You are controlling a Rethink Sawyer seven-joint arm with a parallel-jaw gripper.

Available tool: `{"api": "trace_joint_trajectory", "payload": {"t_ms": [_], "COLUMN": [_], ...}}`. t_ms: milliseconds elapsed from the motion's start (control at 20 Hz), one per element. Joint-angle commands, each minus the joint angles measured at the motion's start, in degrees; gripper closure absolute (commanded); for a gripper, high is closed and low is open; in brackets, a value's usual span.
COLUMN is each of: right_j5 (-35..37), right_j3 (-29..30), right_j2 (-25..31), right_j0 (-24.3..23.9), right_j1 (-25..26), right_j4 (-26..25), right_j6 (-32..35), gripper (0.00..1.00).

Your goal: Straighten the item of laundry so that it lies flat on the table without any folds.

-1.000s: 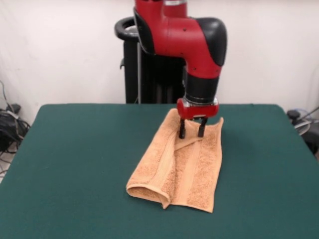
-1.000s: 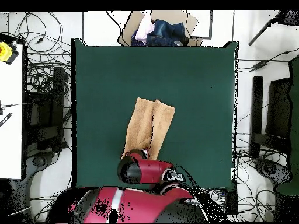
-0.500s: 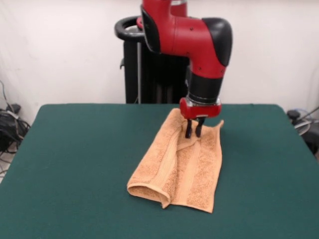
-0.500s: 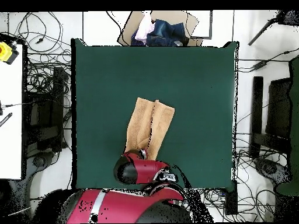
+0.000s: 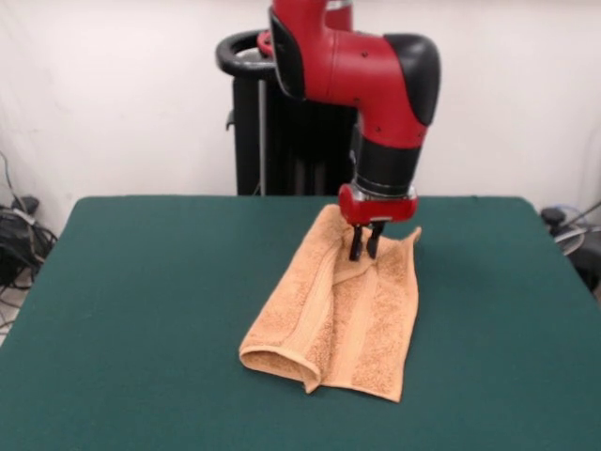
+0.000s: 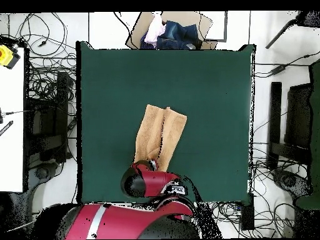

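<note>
The end effector (image 5: 365, 252) is nearly closed, pinched on a fold at the towel (image 5: 338, 319) end nearest the robot. From there the towel's long axis runs away from the robot; it lies folded lengthwise mid-desk (image 5: 141, 310).

- Setting: robotics laboratory, test station.
- Red and black robot arm (image 5: 376, 85) on a black pedestal (image 5: 272, 122) at the far edge of a green felt surface (image 5: 141, 310).
- Plain white wall (image 5: 113, 94) behind.
- Loose black cables (image 6: 47, 94) tangled on the floor along both side edges of the surface.
- Open cardboard box (image 6: 172, 28) of cloth items beyond one edge.
- White bench (image 6: 11, 125) beside the station, with a yellow object (image 6: 5, 56) on it.
</note>
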Motion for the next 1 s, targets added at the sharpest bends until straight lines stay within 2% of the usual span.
{"api": "trace_joint_trajectory", "payload": {"t_ms": [50, 550, 800, 1000], "right_j5": [-2.08, 1.21, 6.31, 13.22], "right_j3": [-15.41, -14.76, -9.49, -7.57], "right_j2": [-4.13, -4.97, -5.65, -10.52], "right_j0": [-2.82, -2.3, -3.31, -1.57], "right_j1": [16.78, 15.53, 8.4, 3.65], "right_j4": [7.93, 7.37, 4.81, 3.91], "right_j6": [11.78, 10.81, 9.49, 7.68], "gripper": [1.0, 1.0, 1.0, 1.0]}}
